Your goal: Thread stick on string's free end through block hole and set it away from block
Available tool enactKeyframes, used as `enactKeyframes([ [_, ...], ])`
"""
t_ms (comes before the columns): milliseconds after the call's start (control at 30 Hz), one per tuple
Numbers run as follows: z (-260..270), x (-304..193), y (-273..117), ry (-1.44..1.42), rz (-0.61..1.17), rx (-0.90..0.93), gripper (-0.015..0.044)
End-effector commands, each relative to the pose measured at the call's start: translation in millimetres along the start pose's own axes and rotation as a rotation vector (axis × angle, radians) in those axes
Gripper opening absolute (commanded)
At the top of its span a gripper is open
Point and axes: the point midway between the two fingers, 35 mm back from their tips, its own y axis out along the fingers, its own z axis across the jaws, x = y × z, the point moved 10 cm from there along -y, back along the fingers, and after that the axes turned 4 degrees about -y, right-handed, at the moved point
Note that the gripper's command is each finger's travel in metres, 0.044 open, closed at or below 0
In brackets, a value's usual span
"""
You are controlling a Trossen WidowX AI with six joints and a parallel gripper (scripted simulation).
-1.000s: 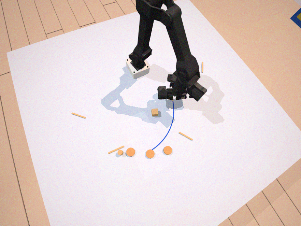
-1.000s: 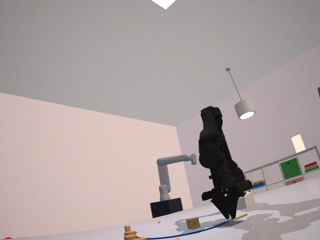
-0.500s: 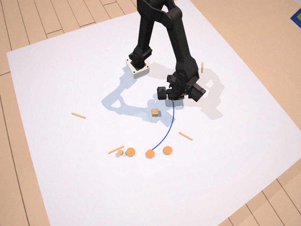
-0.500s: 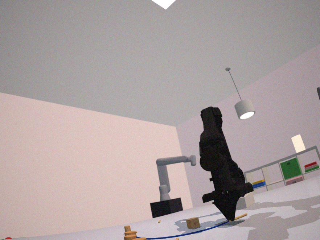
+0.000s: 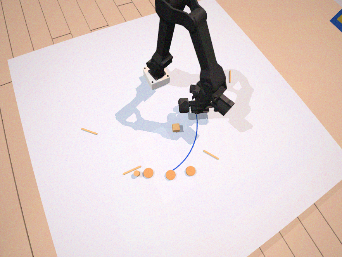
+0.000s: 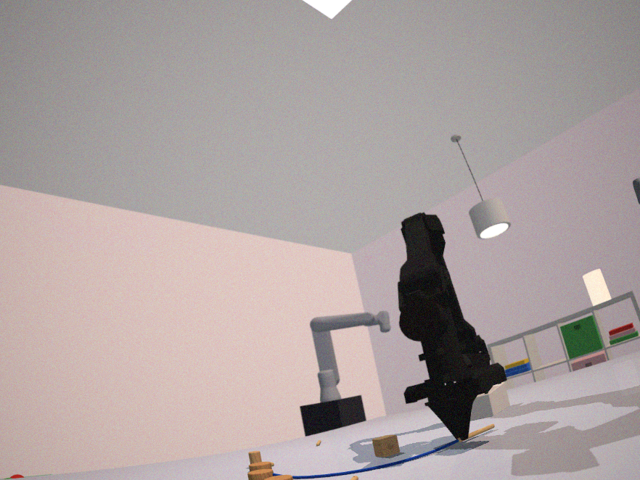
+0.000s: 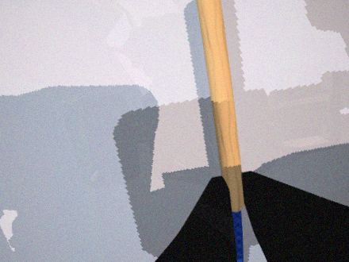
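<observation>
The gripper (image 6: 463, 439) (image 7: 235, 186) is shut on the wooden stick (image 6: 481, 431) (image 7: 220, 75), close to its string end. The stick is low at the table; the arm hides it in the top view. The blue string (image 5: 196, 132) (image 6: 361, 469) (image 7: 237, 230) runs from the stick in a curve to the round button (image 5: 170, 175). The small wooden block (image 5: 175, 127) (image 6: 385, 446) stands on the table, to the left of the string in the top view. The string passes beside the block, not through it. The hole is hard to make out.
Loose sticks lie at the left (image 5: 89, 131), lower left (image 5: 132, 170), right of the string (image 5: 211, 154) and far right (image 5: 230, 76). Two more discs (image 5: 148, 172) (image 5: 190, 171) flank the button. A small peg (image 5: 136, 173) stands by the left disc. The white arm base (image 5: 156, 80) is behind.
</observation>
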Motion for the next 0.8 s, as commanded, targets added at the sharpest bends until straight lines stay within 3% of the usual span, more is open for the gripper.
enactKeyframes([
  [0, -1, -1, -6, 0.0, 0.008, -0.006, 0.0],
  [767, -1, -1, -36, 0.0, 0.008, -0.006, 0.0],
])
